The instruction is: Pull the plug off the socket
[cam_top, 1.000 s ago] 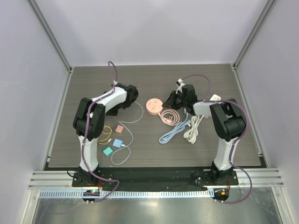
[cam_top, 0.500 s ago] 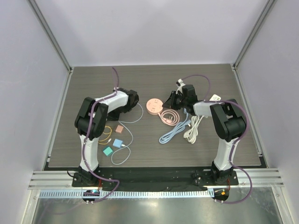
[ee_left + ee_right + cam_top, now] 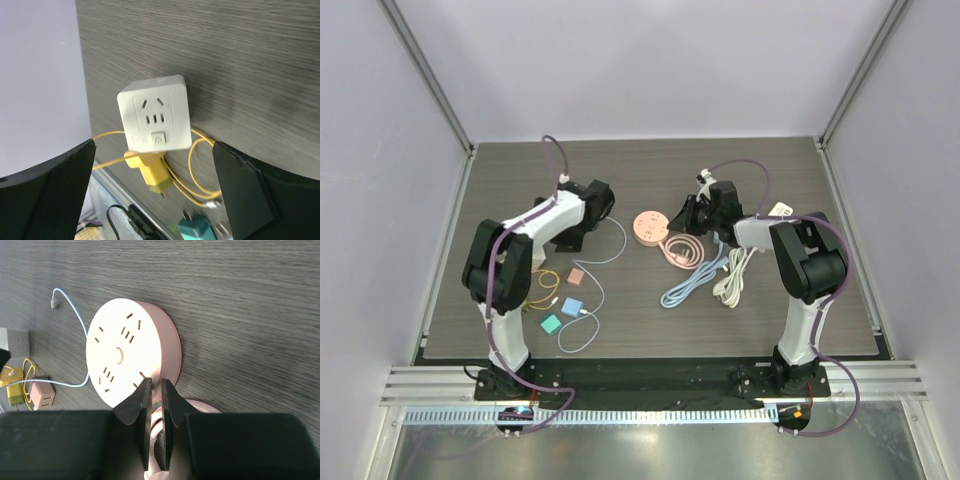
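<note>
Overhead camera surveys the whole table (image 3: 650, 160) — both close wrist cameras catch the white socket (image 3: 155, 115).

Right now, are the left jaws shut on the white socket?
No, the jaws stand wide apart, one on each side of the socket, clear of it.

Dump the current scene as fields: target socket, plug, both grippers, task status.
socket: white cube socket lying on the table, outlet face toward the left wrist camera
plug: yellow plug at the cube's lower side, lying loose, prongs bare; yellow cable loops beside it
left gripper: open, one finger on each side of the cube, not touching it
right gripper: fingers nearly together at the edge of the pink round socket; unclear if they pinch anything
status: plug not in the socket
</note>
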{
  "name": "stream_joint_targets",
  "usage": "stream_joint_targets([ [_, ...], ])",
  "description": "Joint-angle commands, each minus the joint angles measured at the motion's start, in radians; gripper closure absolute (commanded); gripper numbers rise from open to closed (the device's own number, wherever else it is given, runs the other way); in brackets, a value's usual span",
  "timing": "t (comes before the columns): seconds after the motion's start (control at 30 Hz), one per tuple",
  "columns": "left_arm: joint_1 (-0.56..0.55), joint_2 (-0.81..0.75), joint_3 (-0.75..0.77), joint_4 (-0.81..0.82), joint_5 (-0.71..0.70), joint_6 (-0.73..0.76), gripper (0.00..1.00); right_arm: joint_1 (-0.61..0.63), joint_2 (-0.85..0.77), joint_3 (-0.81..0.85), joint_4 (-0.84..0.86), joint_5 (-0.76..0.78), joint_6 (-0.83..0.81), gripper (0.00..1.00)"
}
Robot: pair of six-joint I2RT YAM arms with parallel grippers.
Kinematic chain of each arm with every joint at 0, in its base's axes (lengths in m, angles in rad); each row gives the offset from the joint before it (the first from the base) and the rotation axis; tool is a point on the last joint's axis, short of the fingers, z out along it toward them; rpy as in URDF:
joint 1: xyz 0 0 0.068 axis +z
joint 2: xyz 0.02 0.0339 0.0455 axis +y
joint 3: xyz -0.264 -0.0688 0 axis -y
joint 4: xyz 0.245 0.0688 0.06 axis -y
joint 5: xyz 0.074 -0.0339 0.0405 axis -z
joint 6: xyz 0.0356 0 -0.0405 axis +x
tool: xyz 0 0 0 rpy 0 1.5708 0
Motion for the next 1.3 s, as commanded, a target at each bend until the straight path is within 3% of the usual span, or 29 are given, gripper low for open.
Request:
stream_joint_targets([
  [0.0, -0.007, -0.147, 0.055, 0.038, 0.098, 0.014, 0.00, 0.003, 0.037, -0.006, -0.137, 0.076, -0.055, 0.83],
  [0.27, -0.007, -0.385, 0.011, 0.116, 0.207, 0.053, 0.00, 0.003, 0.057, 0.015, -0.173, 0.144, -0.078, 0.81],
  [0.47, 0.004, -0.565, -0.106, 0.292, 0.320, 0.101, 0.00, 0.003, 0.043, 0.023, -0.194, 0.204, -0.110, 0.75],
  [0.67, 0.044, -0.635, -0.203, 0.414, 0.581, 0.121, 0.00, 0.015, 0.086, 0.057, -0.203, 0.233, -0.122, 0.66],
  [0.8, 0.053, -0.697, -0.246, 0.440, 0.650, 0.130, 0.00, 0.018, 0.094, 0.118, -0.268, 0.262, -0.139, 0.61],
  [1.07, 0.055, -0.717, -0.267, 0.458, 0.794, 0.103, 0.00, 0.020, -0.122, 0.155, -0.456, 0.368, -0.145, 0.43],
  [1.27, 0.053, -0.781, -0.299, 0.498, 0.830, 0.101, 0.00, 0.076, -0.378, -0.005, -0.480, 0.415, -0.084, 0.22],
])
